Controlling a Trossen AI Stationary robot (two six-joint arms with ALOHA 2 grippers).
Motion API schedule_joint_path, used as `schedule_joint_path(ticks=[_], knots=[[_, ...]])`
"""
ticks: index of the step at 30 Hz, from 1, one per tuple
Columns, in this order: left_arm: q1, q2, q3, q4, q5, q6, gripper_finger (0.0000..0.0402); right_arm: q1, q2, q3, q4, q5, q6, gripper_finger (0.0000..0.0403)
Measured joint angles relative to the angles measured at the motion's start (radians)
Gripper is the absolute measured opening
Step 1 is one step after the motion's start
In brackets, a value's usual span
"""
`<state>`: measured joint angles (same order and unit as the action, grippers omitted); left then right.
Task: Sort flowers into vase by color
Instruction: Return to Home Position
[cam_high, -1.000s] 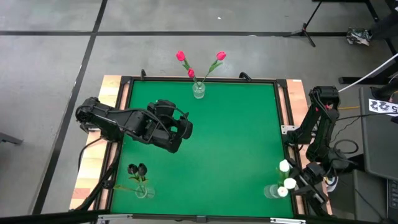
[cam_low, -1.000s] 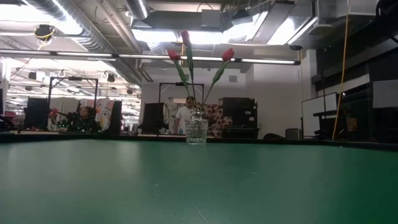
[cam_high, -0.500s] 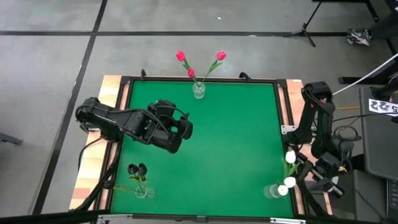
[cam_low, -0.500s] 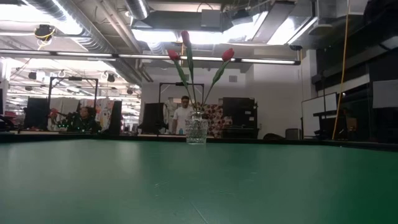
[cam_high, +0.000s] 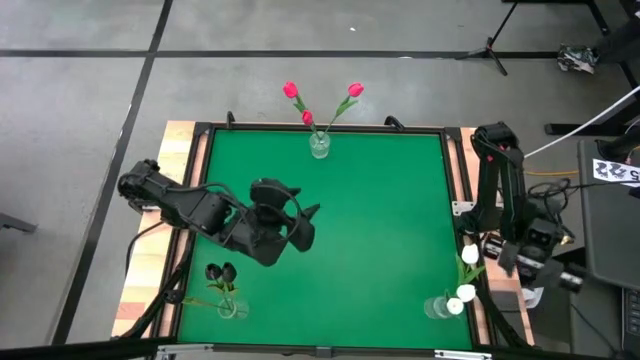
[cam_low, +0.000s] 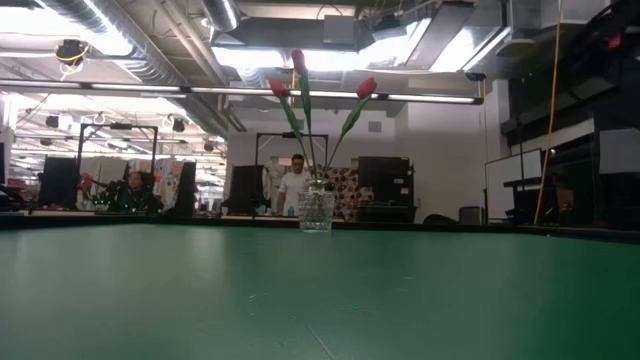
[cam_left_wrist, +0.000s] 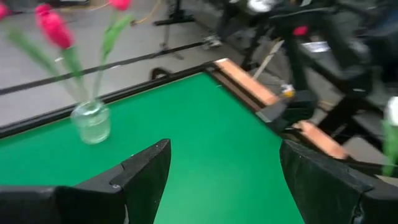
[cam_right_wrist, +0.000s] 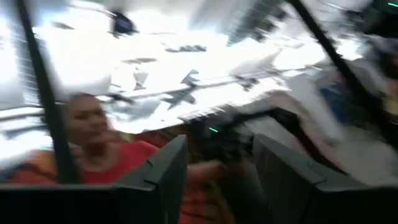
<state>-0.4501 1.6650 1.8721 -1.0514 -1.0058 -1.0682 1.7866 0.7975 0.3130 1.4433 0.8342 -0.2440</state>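
Three pink-red tulips stand in a glass vase at the far edge, also seen as the vase in the low view and the vase in the left wrist view. Dark tulips stand in a vase at the near left corner. White tulips stand in a vase at the near right corner. My left gripper hovers open over the table's left-middle, holding nothing. My right gripper is open beyond the table's right edge, facing the room.
The green mat lies inside a dark frame with wooden side rails. A tripod and equipment stand beyond the far and right edges. People show in the room behind the table.
My right gripper has drawn away from the white tulips toward the right, past the table's edge, and tipped up toward the room. My left gripper has shifted slightly toward the near edge and turned, its fingers now pointing toward the right.
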Motion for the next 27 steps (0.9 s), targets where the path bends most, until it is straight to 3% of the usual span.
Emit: schedule_joint_path(ticks=[4, 10, 20, 23, 27], knots=[[-0.028, 0.000, 0.000, 0.148, -0.001, 0.155, 0.0294, 0.000, -0.051, 0.000, -0.001, -0.119, 0.000, 0.0184], [-0.059, -0.013, 0.009, 0.288, -0.001, 0.318, 0.0294, 0.000, -0.134, 0.001, -0.002, -0.128, 0.001, 0.0184], [-0.089, -0.096, 0.027, 0.400, -0.001, 0.349, 0.0294, 0.000, -0.206, 0.083, 0.000, -0.056, -0.023, 0.0184], [-0.093, -0.138, 0.027, 0.400, -0.002, 0.345, 0.0294, 0.001, -0.205, 0.099, -0.003, 0.023, -0.044, 0.0184], [-0.099, -0.200, 0.027, 0.398, -0.002, 0.381, 0.0294, 0.001, -0.205, 0.128, 0.009, 0.108, 0.103, 0.0184]])
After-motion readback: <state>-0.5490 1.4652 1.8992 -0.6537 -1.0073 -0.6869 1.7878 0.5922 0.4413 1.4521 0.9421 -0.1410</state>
